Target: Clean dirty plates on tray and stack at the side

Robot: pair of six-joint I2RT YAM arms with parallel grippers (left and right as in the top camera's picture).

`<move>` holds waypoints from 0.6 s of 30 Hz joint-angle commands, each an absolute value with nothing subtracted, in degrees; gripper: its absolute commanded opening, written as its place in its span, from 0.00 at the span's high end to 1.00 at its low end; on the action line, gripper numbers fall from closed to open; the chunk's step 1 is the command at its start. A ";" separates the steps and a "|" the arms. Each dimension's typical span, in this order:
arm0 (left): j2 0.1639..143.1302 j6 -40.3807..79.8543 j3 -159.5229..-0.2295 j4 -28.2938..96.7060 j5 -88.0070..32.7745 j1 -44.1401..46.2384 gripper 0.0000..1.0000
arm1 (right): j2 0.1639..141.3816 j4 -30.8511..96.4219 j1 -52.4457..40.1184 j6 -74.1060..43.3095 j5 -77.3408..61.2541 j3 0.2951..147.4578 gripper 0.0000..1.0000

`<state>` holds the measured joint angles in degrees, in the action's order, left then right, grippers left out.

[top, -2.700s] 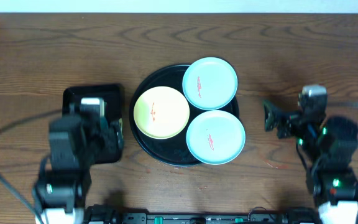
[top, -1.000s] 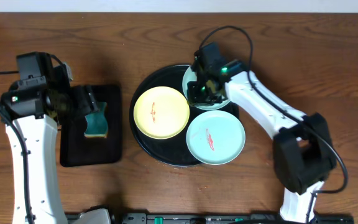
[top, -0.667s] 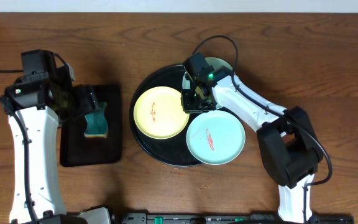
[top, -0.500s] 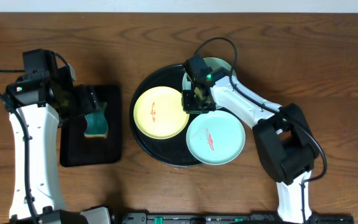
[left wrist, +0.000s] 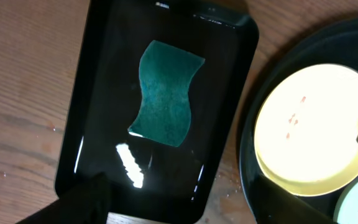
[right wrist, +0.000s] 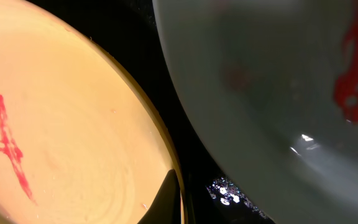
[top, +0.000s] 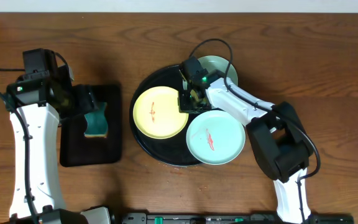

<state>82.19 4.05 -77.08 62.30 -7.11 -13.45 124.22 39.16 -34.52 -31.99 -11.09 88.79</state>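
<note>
Progress is nil: pale yellow round plastic plate and two light aqua plastic plates sit unstacked on the big round black tray. Right gripper has its fingers together, left gripper has them apart.

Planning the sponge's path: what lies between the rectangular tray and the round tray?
Only a bare strip of wooden table, shown in the left wrist view.

A dark brown wooden table with a wavy, streaked grain is filling nearly the whole overhead view. A narrow pale strip is running along its far edge; whether it is wall or floor cannot be told. Soft, even light is falling on the wood and leaving faint shadows.
</note>
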 commanded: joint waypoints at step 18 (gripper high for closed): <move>104.68 -3.25 -73.28 55.70 -5.45 -13.72 0.46 | 126.34 38.85 -35.70 -31.20 -10.31 89.21 0.99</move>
